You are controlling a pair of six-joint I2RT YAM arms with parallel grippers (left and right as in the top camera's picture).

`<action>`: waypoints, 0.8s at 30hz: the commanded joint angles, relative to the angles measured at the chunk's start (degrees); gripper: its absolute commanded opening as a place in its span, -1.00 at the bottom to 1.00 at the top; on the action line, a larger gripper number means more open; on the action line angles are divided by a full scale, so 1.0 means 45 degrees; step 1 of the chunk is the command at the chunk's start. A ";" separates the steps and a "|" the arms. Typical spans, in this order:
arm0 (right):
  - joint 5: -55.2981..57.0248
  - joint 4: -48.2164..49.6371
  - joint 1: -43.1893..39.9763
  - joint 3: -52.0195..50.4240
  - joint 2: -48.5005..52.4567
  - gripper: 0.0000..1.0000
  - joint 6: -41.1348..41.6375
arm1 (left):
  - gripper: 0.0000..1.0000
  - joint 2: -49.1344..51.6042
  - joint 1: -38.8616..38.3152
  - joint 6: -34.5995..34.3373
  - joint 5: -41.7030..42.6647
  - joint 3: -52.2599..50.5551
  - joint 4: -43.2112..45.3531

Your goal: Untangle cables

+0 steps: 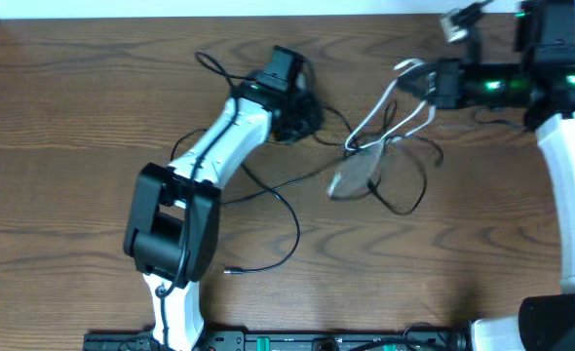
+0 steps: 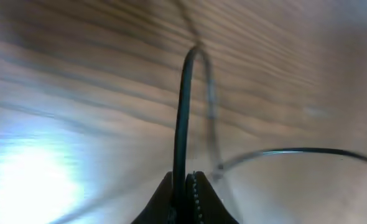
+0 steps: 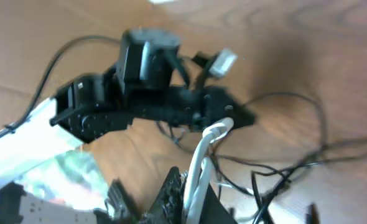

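one wooden table (image 1: 73, 117). over the table, two robot arms: left arm (image 1: 219, 146) and right arm (image 1: 570, 175). two grippers: left gripper (image 2: 185, 185), right gripper (image 3: 188, 186). one white cable (image 3: 202, 155). black cables (image 1: 294, 229) on the table: several strands, too tangled to count.

Blurred in left wrist view: table (image 2: 78, 81) and black cable (image 2: 182, 118); left gripper (image 2: 183, 190) cut off by lower edge.
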 commanded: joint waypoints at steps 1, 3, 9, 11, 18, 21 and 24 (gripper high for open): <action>-0.1938 0.0379 -0.1846 0.0330 -0.0733 -0.98 -0.0165 | -0.85 0.0000 0.0835 0.1773 -0.1287 0.0015 -0.0593; -0.2244 0.0374 -0.2623 0.0330 -0.0865 -0.98 -0.0151 | -0.85 0.0000 0.1137 0.2064 -0.1282 0.0015 -0.0801; -0.1428 0.0369 -0.4697 0.0330 -0.0899 -0.98 0.0087 | -0.85 0.0000 0.1841 0.2973 -0.1379 0.0015 -0.1428; 0.0306 0.0291 -0.5110 0.0330 -0.0899 -0.98 0.0267 | -0.85 0.0000 0.2030 0.3138 -0.1768 0.0015 -0.1583; 0.3439 -0.0665 -0.5255 0.0325 -0.0894 -0.98 0.0282 | -0.85 -0.0029 0.2982 0.4002 -0.2234 0.0019 -0.2011; 0.3667 -0.1025 -0.5047 0.0325 -0.0894 -0.98 -0.0131 | -0.85 -0.0272 0.3483 0.4507 -0.2239 0.0019 -0.2108; 0.4974 -0.1375 -0.4867 0.0325 -0.0894 -0.98 -0.0165 | -0.85 -0.1064 0.4046 0.4804 -0.2773 0.0019 -0.2147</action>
